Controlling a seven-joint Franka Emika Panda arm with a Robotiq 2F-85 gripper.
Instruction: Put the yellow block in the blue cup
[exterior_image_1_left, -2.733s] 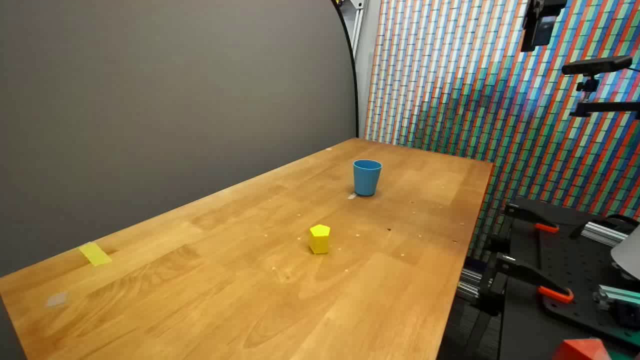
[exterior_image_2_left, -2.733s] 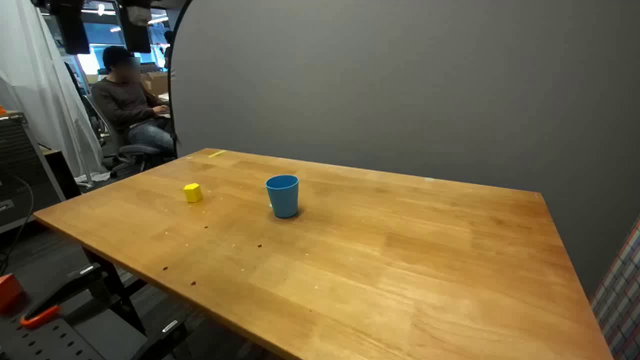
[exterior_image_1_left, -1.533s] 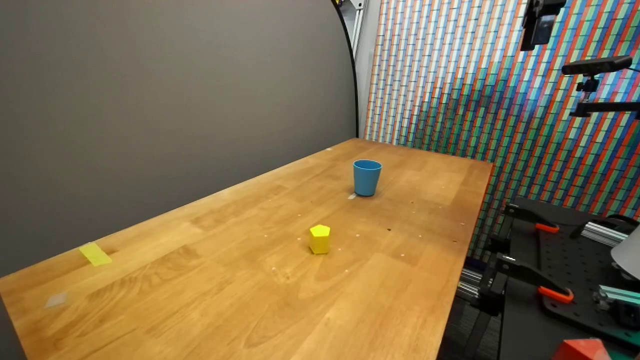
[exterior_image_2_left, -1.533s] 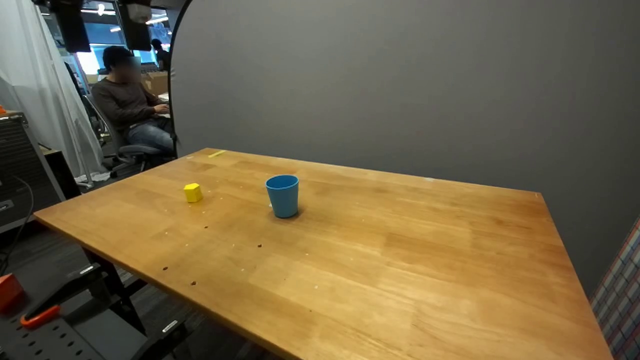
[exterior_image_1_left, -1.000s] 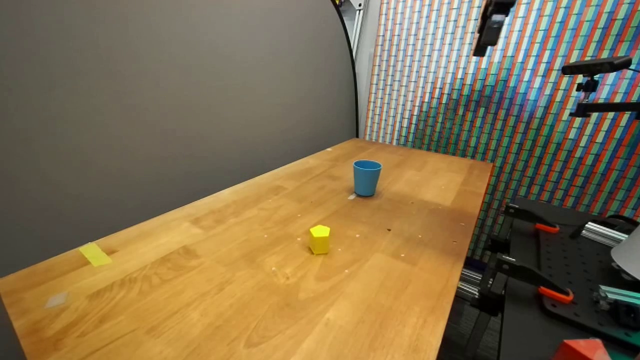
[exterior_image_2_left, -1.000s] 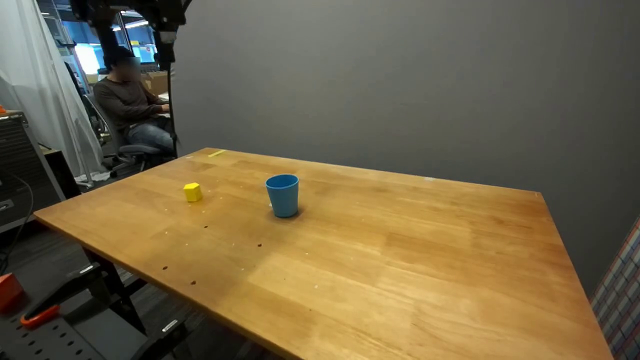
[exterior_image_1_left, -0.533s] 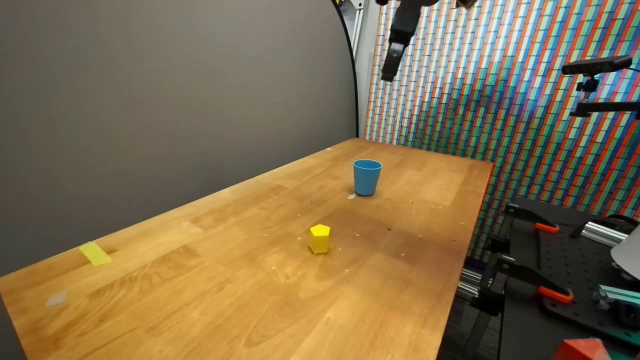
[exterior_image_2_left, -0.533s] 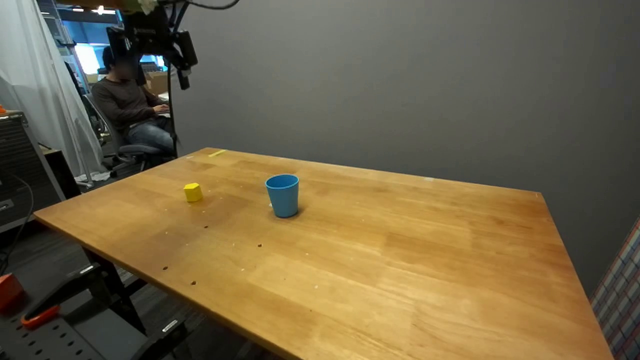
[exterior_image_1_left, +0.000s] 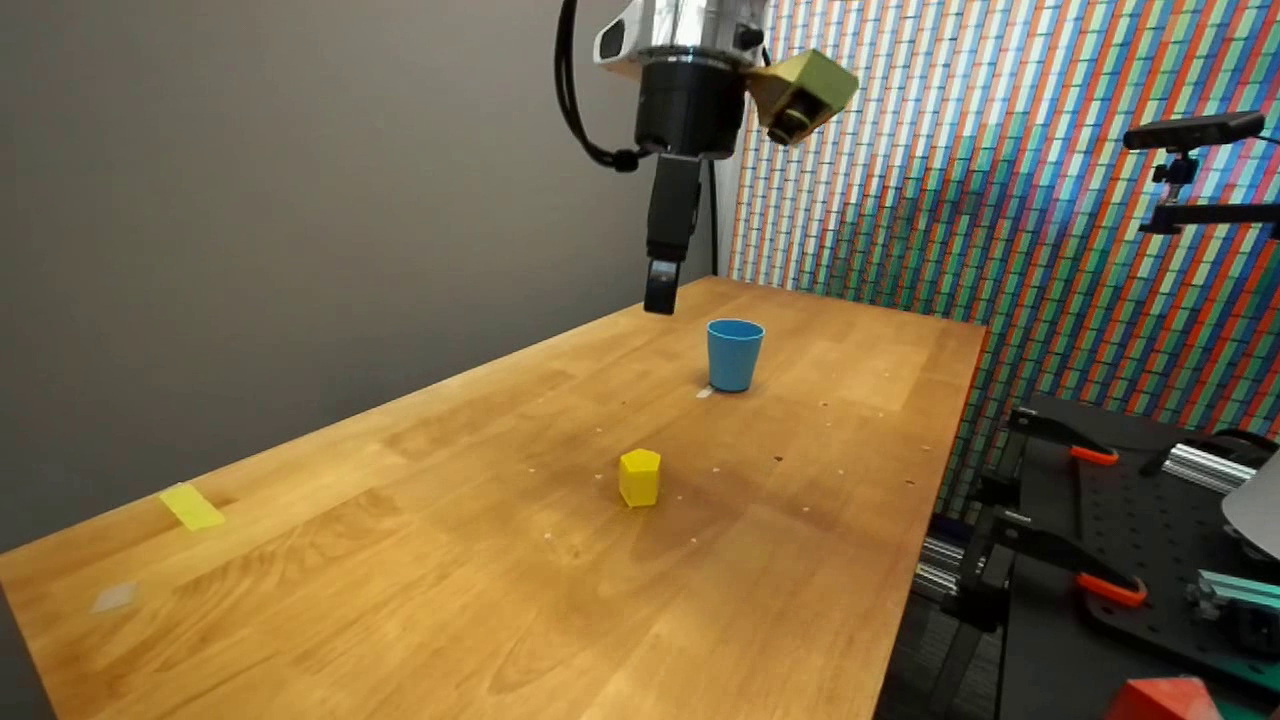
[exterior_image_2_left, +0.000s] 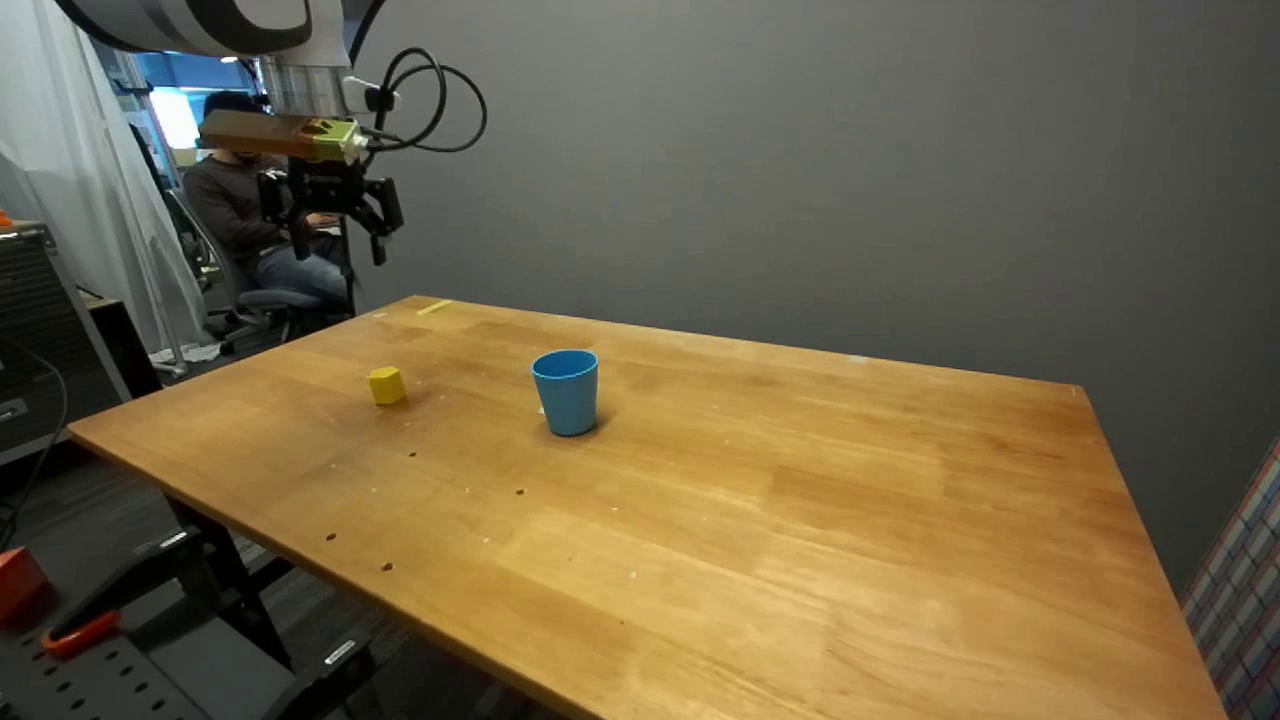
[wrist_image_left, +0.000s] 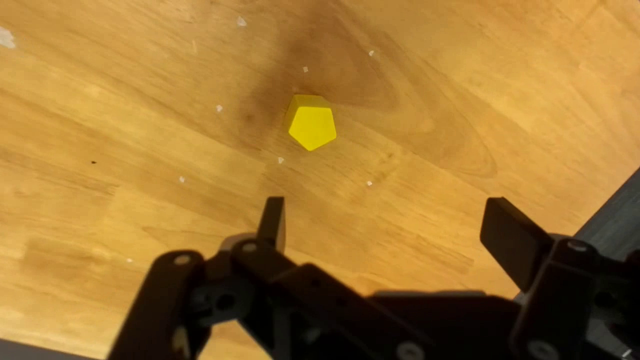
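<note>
- In both exterior views, the tapered blue cup (exterior_image_1_left: 734, 358) stands upright on the wooden tabletop (exterior_image_1_left: 450, 580), mouth up.
- The yellow pentagonal block (exterior_image_2_left: 386, 386) sits on the same tabletop, outside the cup and apart from it; in an exterior view it is left of the cup in the picture.
- The Robotiq gripper (exterior_image_2_left: 340, 253) hangs in the air, higher than the cup, and left of it in both exterior views.
- That gripper is released: its black fingers (wrist_image_left: 515, 242) are spread wide, with bare wood showing between them in the wrist view.
- A gold-coloured camera housing (exterior_image_1_left: 808, 88) is mounted by the gripper, well above the cup.
- A small pale patch (exterior_image_1_left: 703, 393) lies just beside the cup's base.
- A strip of yellow tape (exterior_image_1_left: 192, 507) lies flat, well apart from the cup, left of it in both exterior views.
- A gray backdrop (exterior_image_2_left: 800, 180) rises behind the cup in an exterior view.
- A seated person (exterior_image_2_left: 225, 205), partly hidden by the gripper, is well beyond the cup.
</note>
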